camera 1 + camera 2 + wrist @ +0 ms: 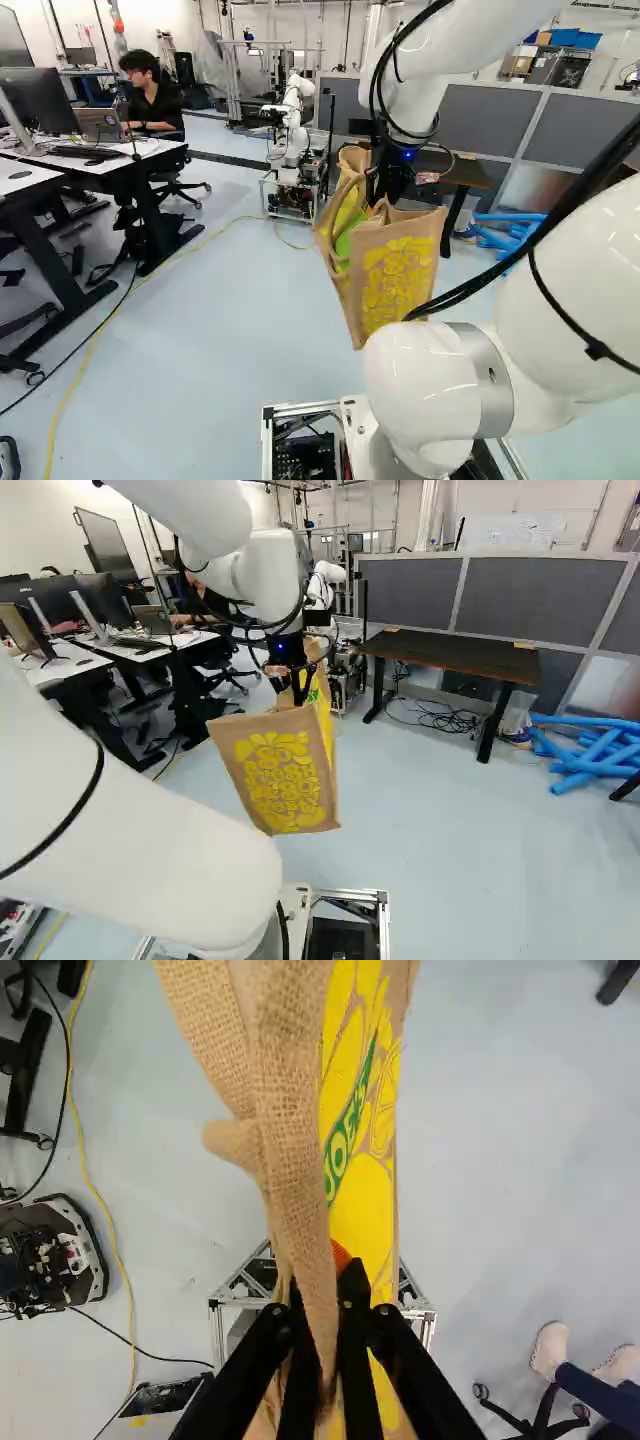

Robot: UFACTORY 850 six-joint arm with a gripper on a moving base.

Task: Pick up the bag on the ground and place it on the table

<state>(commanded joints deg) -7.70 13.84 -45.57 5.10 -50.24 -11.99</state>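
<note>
Bag [282, 780] suspended left of centre in the right base view, directly beneath the gripper [299, 688], its two fingers pinched on the bag's upper fabric.

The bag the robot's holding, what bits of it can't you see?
- Inside the bag: its near wall hides most of it in the right base view.
- Its bottom: it faces the floor, turned away in both base views.
- Its whole length in the wrist view: the picture's edge cuts it off.
- How the gripper pinches it: folded cloth hides most of the pads in the wrist view.
</note>
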